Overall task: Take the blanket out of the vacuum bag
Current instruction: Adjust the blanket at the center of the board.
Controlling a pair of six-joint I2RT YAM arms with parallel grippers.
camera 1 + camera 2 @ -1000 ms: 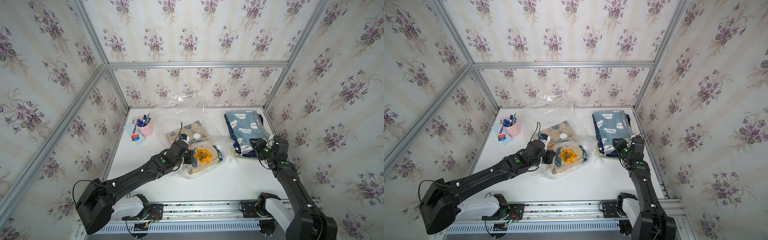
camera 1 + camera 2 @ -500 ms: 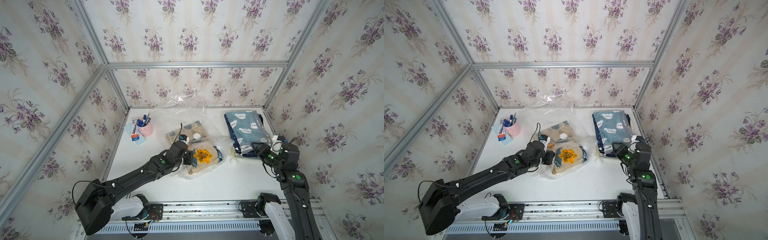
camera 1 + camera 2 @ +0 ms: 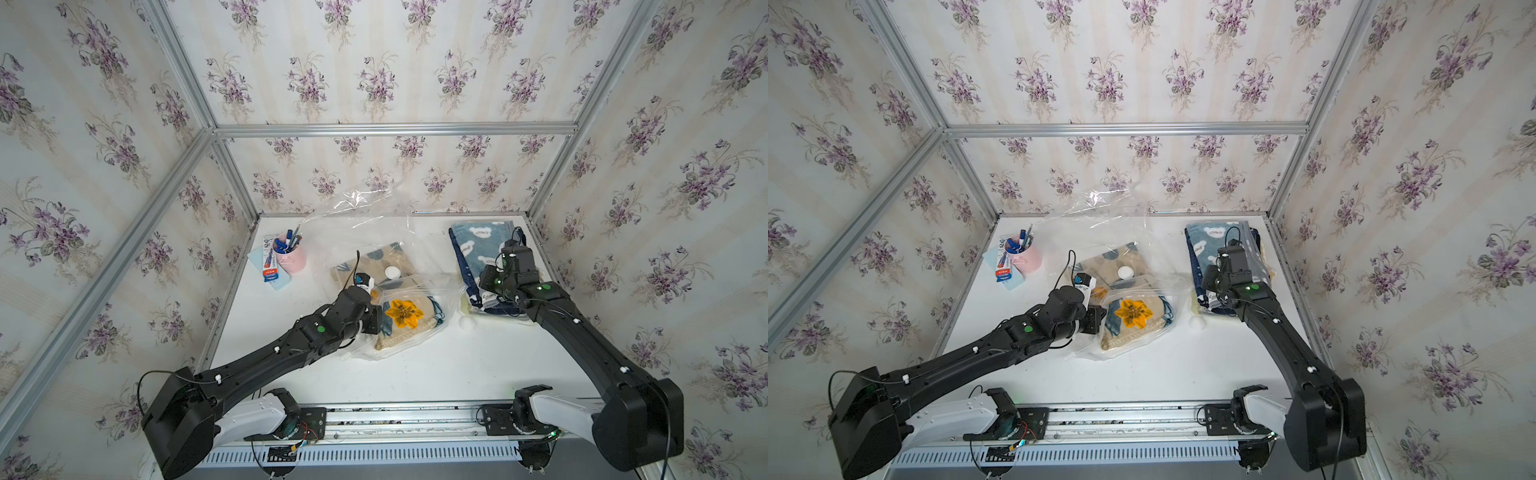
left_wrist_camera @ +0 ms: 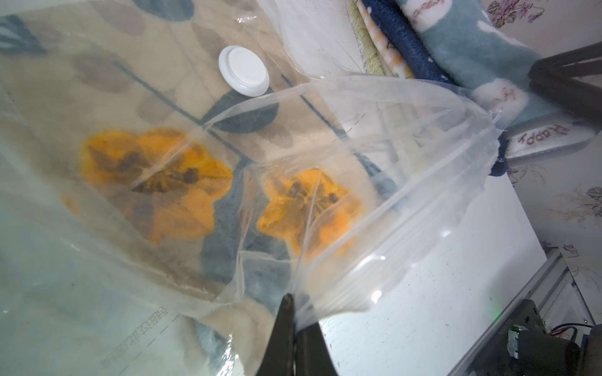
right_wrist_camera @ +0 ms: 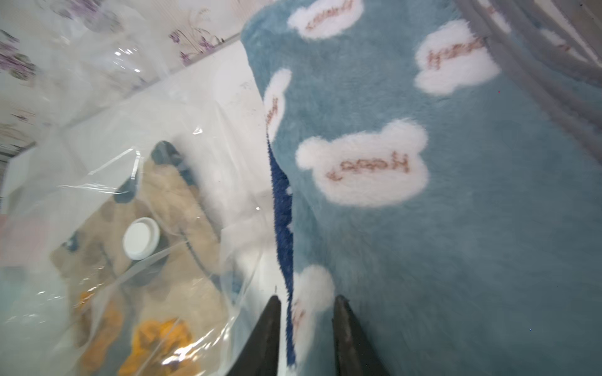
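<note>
Floral walls (image 3: 374, 62) enclose a white bench (image 3: 415, 374). Left jaws are clenched on a fold of clear film at the left side of the bag (image 4: 423, 146). Right jaws stand released, apart, over the edge of a blue blanket (image 5: 456, 228); contact cannot be confirmed. The bag lies mid-bench, white valve (image 4: 245, 71) up, with the beige blanket (image 3: 401, 313) inside it. The blue blanket lies folded just beside the bag, on the right. A pink cup (image 3: 291, 259) of pens stands far left.
</note>
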